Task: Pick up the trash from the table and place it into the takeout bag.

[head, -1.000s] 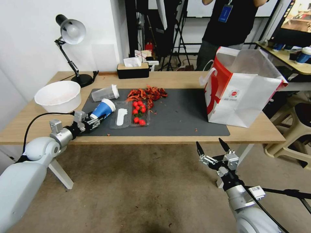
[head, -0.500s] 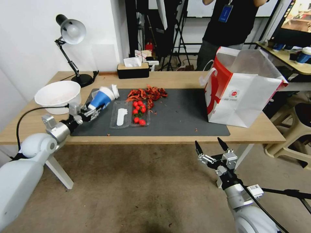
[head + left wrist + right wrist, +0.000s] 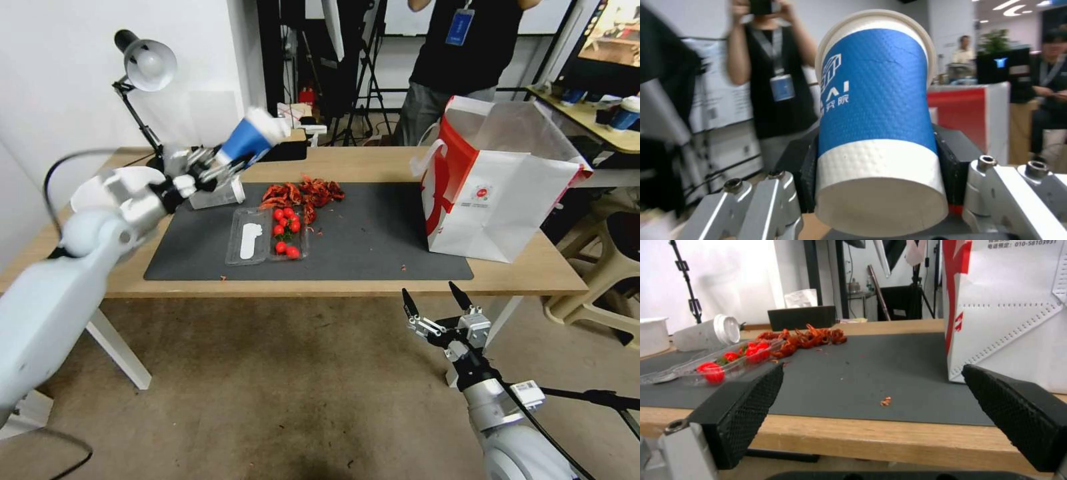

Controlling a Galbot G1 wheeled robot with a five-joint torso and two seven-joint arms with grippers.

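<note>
My left gripper (image 3: 223, 162) is shut on the blue paper cup with a white lid (image 3: 251, 139) and holds it tilted in the air above the far left of the table (image 3: 520, 277). In the left wrist view the cup (image 3: 876, 110) sits between the black pads (image 3: 951, 173). A clear white-lidded plastic cup (image 3: 223, 193) lies on its side on the dark mat (image 3: 373, 233), under the lifted cup. The white takeout bag with red sides (image 3: 500, 187) stands open at the right end. My right gripper (image 3: 433, 303) is held open in front of the table's front edge, facing the bag (image 3: 1009, 313).
A clear tray of cherry tomatoes (image 3: 270, 233) and a pile of red shells (image 3: 303, 192) lie mid-mat. A large white bowl (image 3: 133, 180) and a desk lamp (image 3: 143, 67) stand at the left, a black tissue box (image 3: 283, 150) at the back. A stool (image 3: 620, 267) stands at the right.
My left gripper has lifted the blue cup off the mat, up and toward the back and right. The right gripper has stayed where it was.
</note>
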